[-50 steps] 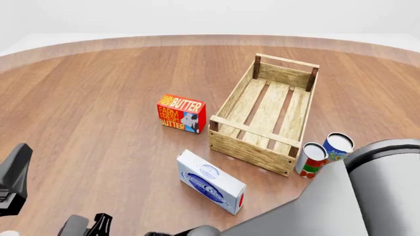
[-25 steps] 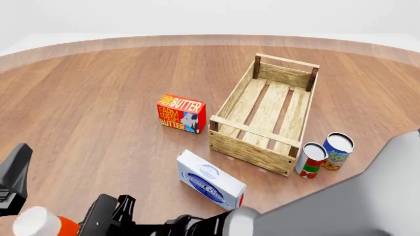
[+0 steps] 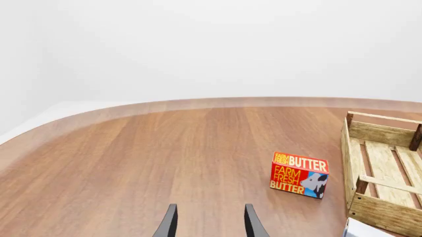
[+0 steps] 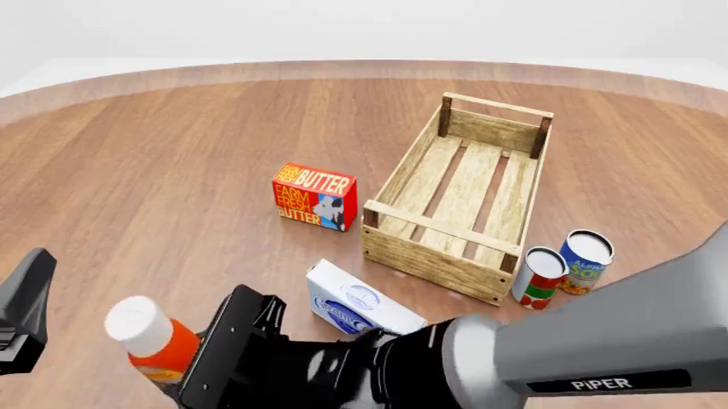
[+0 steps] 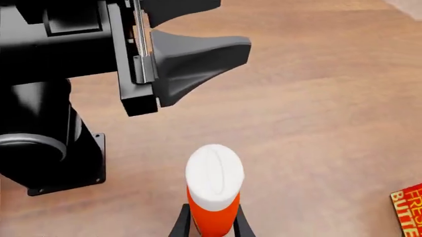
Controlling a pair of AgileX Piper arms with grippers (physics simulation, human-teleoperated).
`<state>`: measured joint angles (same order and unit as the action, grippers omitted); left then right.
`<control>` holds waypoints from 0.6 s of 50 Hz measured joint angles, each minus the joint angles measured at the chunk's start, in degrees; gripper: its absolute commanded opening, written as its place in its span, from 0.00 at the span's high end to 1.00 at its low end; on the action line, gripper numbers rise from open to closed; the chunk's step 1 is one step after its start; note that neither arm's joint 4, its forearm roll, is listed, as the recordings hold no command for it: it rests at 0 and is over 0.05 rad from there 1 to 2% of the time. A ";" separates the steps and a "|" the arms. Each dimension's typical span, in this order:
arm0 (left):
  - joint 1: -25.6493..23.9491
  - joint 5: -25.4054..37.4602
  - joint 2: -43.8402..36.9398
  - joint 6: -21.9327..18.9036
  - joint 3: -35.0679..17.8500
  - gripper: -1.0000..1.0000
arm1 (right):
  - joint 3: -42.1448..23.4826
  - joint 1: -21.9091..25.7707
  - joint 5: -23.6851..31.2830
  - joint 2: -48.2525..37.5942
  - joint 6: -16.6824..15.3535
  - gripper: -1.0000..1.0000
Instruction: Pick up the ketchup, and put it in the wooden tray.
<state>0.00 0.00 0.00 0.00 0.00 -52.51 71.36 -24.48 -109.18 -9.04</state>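
Observation:
The ketchup (image 4: 159,341), an orange-red bottle with a white cap, is at the near left of the front view, tilted with its cap to the left. My right gripper (image 4: 196,362) is shut on its body. In the right wrist view the ketchup (image 5: 214,197) stands between the fingers (image 5: 179,224). The wooden tray (image 4: 430,256) sits right of centre with nothing in it, well away from the bottle; it also shows in the left wrist view (image 3: 386,215). My left gripper (image 3: 209,224) is open and empty, and sits at the near left edge of the front view (image 4: 23,311).
A red-yellow butter box (image 4: 315,198) stands left of the tray. A white-blue box (image 4: 364,313) lies near the tray's front corner, beside my right arm. A red-white can (image 4: 540,277) and a blue can (image 4: 586,261) stand right of the tray. The left arm (image 5: 66,54) is close to the bottle.
The right gripper has come up from the bottom edge with the ketchup, moving it forward and to the right into full view. The left arm has not moved.

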 measured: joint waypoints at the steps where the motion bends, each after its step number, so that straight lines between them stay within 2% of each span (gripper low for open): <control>1: 0.00 0.00 0.00 0.00 0.00 0.00 | 0.14 -0.31 0.21 0.31 -0.04 1.00; 14: 0.00 0.00 0.00 0.00 0.00 0.00 | 1.22 -5.07 3.43 4.97 -1.31 1.00; 30: 0.00 0.00 0.00 0.00 0.00 0.00 | 0.22 -14.29 7.76 9.62 -3.55 1.00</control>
<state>0.00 0.00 0.00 0.00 0.00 -52.28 57.07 -16.73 -99.56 -12.59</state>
